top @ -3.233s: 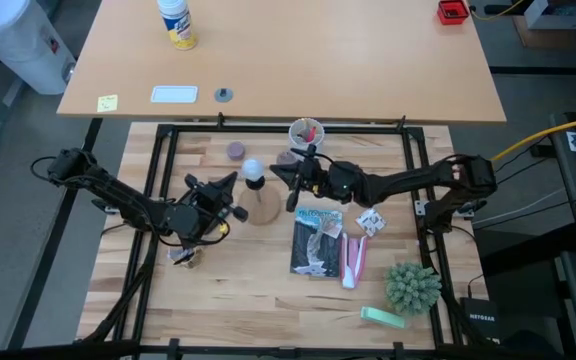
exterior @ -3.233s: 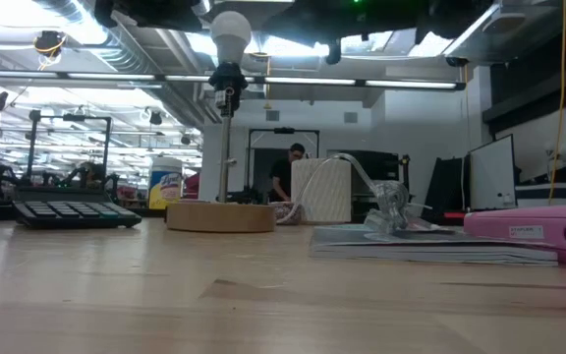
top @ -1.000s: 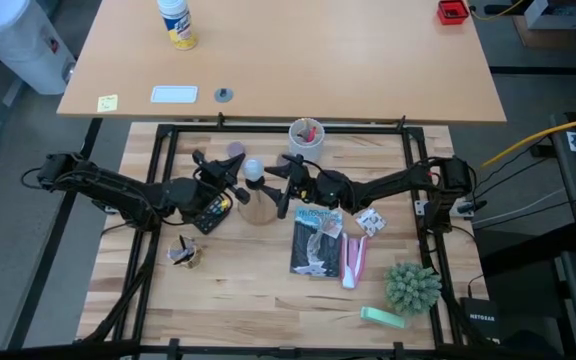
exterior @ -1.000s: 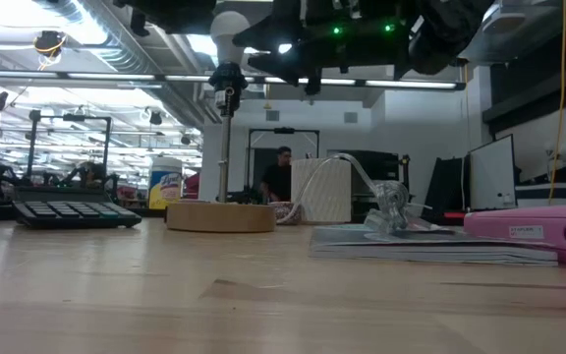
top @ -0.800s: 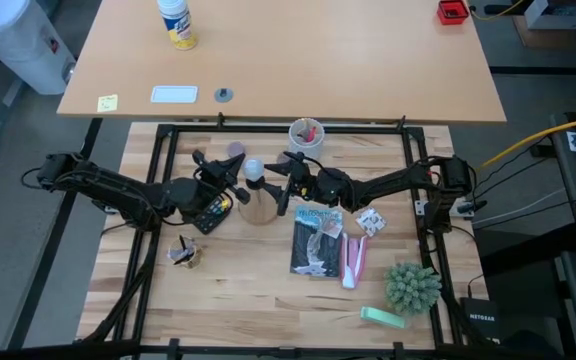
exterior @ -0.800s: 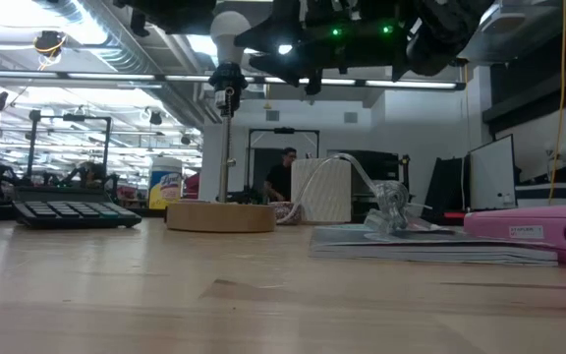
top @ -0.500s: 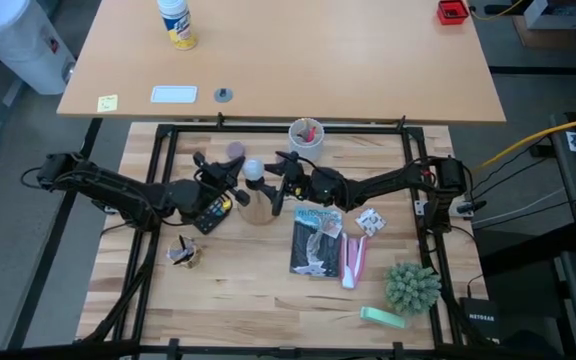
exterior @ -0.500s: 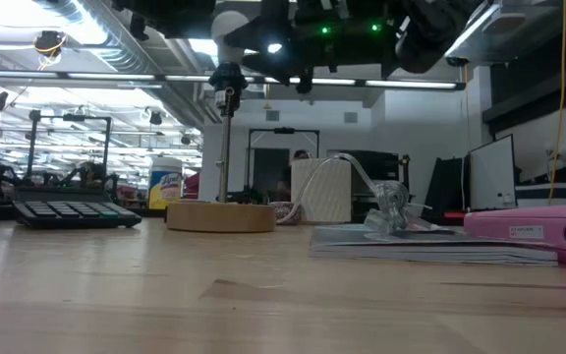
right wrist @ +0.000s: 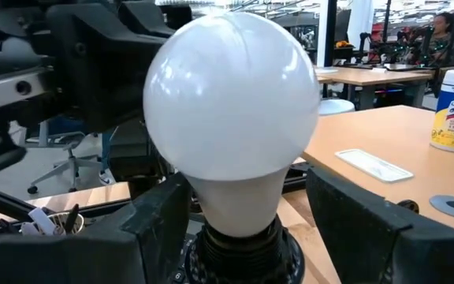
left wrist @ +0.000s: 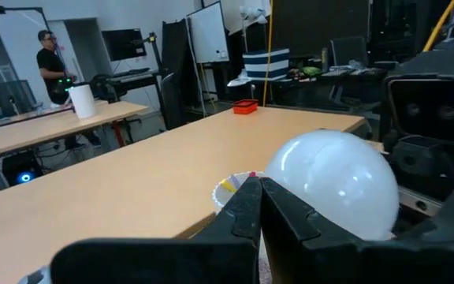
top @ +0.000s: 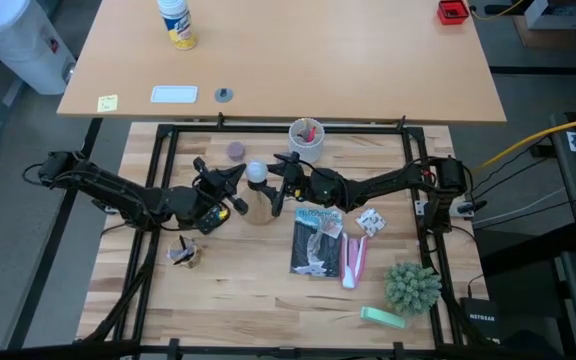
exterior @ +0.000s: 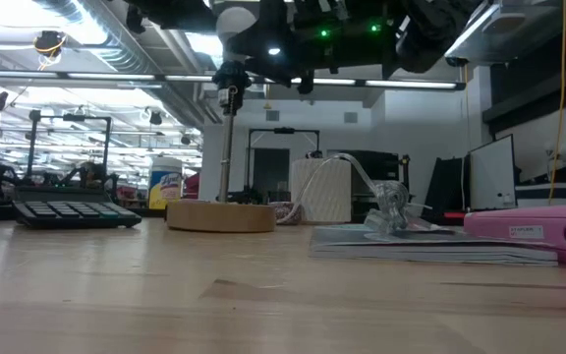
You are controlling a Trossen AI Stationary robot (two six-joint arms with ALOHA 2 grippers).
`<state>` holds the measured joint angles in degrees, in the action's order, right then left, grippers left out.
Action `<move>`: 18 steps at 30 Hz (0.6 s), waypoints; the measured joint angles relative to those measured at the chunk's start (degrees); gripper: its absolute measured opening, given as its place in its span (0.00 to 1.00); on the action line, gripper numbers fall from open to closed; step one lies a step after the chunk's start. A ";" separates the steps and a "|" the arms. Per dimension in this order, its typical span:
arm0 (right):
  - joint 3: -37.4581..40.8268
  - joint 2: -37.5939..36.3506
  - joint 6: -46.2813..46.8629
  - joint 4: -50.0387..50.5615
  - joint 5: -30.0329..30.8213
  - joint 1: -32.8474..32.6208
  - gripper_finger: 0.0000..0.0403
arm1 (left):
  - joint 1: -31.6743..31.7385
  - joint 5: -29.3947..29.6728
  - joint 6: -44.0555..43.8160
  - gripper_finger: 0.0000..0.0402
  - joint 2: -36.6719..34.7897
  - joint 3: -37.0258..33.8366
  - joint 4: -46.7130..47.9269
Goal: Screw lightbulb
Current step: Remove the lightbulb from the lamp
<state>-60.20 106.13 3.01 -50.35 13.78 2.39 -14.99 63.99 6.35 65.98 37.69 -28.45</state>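
Observation:
The white lightbulb [top: 256, 171] stands upright with its base in the black socket [right wrist: 243, 254]. The socket sits on top of a post on the round wooden stand [top: 259, 208], which shows in the low view as a disc [exterior: 221, 216]. My right gripper [right wrist: 247, 191] is open and comes level from the table's right. Its fingers stand on either side of the bulb's neck, and a gap shows on one side. My left gripper [left wrist: 256, 203] is shut and level. Its tips [top: 236, 176] are just left of the bulb's globe [left wrist: 337, 185]. My left gripper's shut fingertips lie close beside the bulb's globe [left wrist: 290, 197], coming level from the table's left. I cannot tell whether they touch it. My right gripper's one finger [right wrist: 164, 221] stands very near the bulb's neck [right wrist: 211, 201]. I cannot tell whether it touches.
A white cup with red items [top: 306, 132] stands at the far edge behind the bulb, with a purple disc [top: 236, 150] to its left. A calculator [top: 211, 212] lies under my left arm. A magazine [top: 316, 240], a pink box [top: 354, 262] and a green plant [top: 412, 285] lie to the right.
My right gripper has edged toward the table's left, up to the bulb, so that its open fingers now stand on either side of the bulb's neck. The bulb and the stand have stayed where they were.

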 joint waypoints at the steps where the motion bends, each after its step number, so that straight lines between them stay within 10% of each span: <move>1: 0.00 0.00 0.00 0.00 0.01 0.00 0.64 | -0.33 0.00 0.00 0.00 0.00 0.00 0.00; 18: 0.00 0.00 0.06 0.00 0.17 0.00 0.64 | -4.99 -0.46 -0.42 0.00 0.02 0.00 -0.21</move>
<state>-60.20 106.13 3.07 -50.35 13.96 2.39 -19.98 63.53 5.93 66.00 37.69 -28.65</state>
